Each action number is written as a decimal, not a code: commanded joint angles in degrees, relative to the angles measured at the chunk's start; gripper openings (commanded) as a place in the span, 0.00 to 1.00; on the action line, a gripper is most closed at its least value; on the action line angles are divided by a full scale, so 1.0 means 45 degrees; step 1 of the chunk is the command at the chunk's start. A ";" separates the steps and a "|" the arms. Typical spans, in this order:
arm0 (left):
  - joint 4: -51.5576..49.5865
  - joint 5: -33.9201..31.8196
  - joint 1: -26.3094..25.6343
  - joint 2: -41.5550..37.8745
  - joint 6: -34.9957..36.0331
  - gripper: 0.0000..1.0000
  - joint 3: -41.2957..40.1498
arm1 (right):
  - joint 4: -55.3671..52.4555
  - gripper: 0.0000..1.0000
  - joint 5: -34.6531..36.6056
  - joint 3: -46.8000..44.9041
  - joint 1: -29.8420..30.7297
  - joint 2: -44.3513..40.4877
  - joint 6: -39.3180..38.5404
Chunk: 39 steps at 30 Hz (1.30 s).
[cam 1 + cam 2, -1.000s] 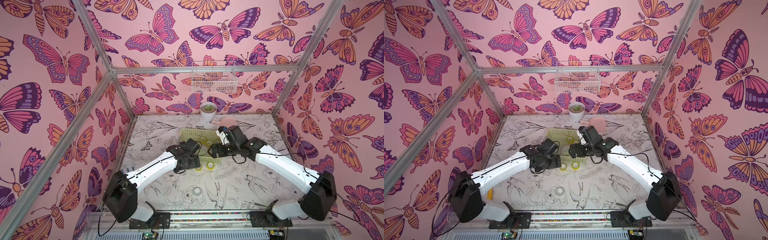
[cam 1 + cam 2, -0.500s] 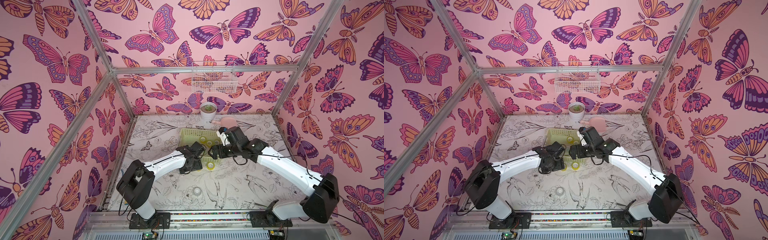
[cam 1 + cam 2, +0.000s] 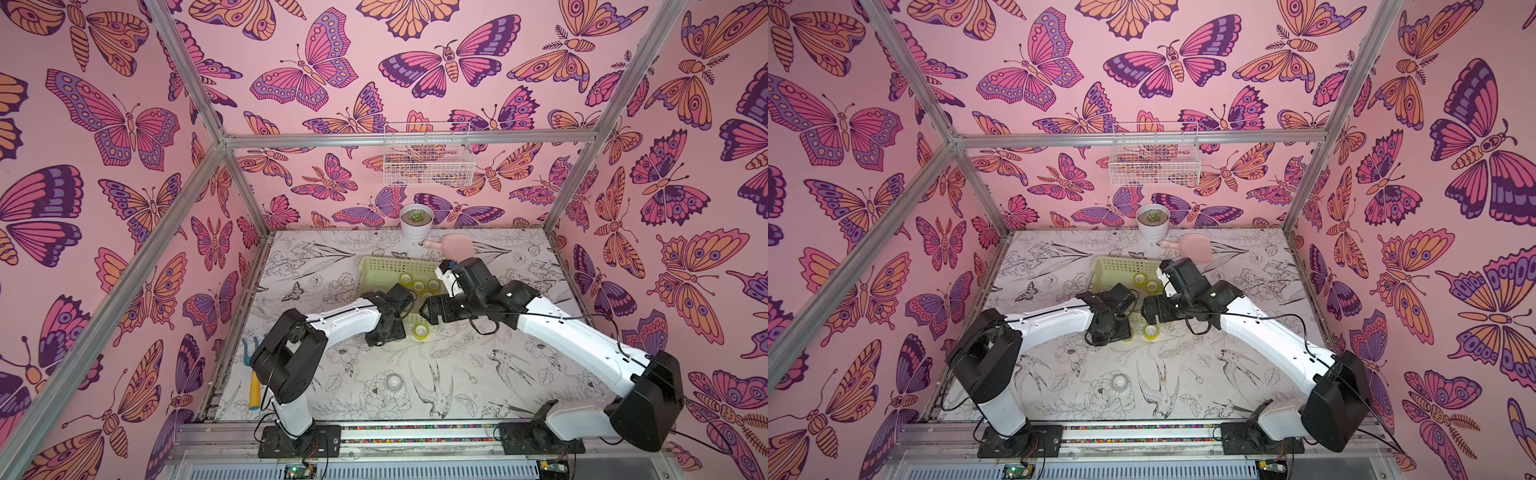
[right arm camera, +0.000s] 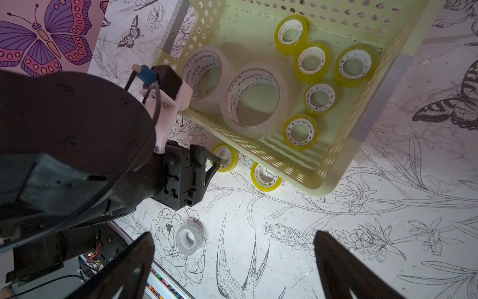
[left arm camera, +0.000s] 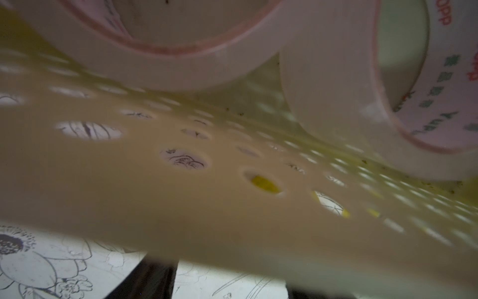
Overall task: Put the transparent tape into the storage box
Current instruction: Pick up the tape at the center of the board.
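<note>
Just outside the storage box (image 4: 284,165), the left gripper (image 4: 214,163) meets a yellow-tinted tape roll (image 4: 232,161), grip unclear; right gripper (image 4: 234,234) gapes empty; probably light, stiff, slick: pinch rim-to-core

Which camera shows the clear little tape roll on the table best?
The right wrist view: the clear roll lies close and sharp. Both top views show it only as a tiny pale ring. The left wrist view misses it.
</note>
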 commanded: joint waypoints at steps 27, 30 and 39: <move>0.0677 0.0005 -0.0193 0.0442 0.0297 0.07 -0.0366 | -0.0416 0.99 -0.0089 0.0009 0.0053 -0.0305 -0.0259; 0.0497 -0.0044 -0.0193 -0.0288 0.0196 0.07 -0.0546 | -0.0334 0.99 -0.0223 0.0014 0.0051 -0.0305 -0.0222; -0.1388 -0.1056 -0.0174 -0.2627 0.0411 0.08 0.0002 | 0.0145 0.99 -0.0414 0.0068 0.0059 -0.0265 -0.0035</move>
